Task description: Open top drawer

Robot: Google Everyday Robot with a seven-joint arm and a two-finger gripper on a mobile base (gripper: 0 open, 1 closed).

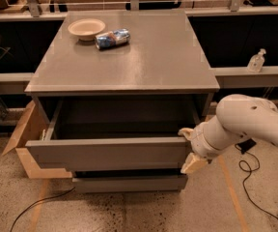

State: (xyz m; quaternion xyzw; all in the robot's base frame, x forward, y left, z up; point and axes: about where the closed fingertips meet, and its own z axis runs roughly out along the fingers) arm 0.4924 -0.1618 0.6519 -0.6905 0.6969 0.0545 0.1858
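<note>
A flat matte-grey cabinet top (148,62) filled the upper middle of the frame. A shallow cream bowl (86,29) was seen at its upper left, with a blue-and-silver can (112,38) lying just beside it to the right. The rest of the top was seen as bare grey surface, edged by a thin front lip. Behind it, dark open shelving ran across the top of the frame, and a small clear bottle (257,61) stood on a grey ledge at the upper right.

Below the lip, the wide matte-grey top drawer (110,152) was pulled part-way out toward the bottom of the frame, its deep dark interior exposed and its plain front standing forward of the cabinet. A narrower grey lower drawer (129,182) was seen beneath it, set further back. An open brown cardboard box (25,134) was pressed close against the cabinet's left side.

The cream-fingered gripper (189,149), carried on a bulky white arm (247,124) entering from the right edge, was placed at the right end of the drawer front. It was about half open and closing, not yet clenched on the front.

A speckled stone floor (129,211) lay open in front of the drawers. A thin black cable (42,207) curved across its lower left, and an orange floor line (228,187) ran down at the lower right.
</note>
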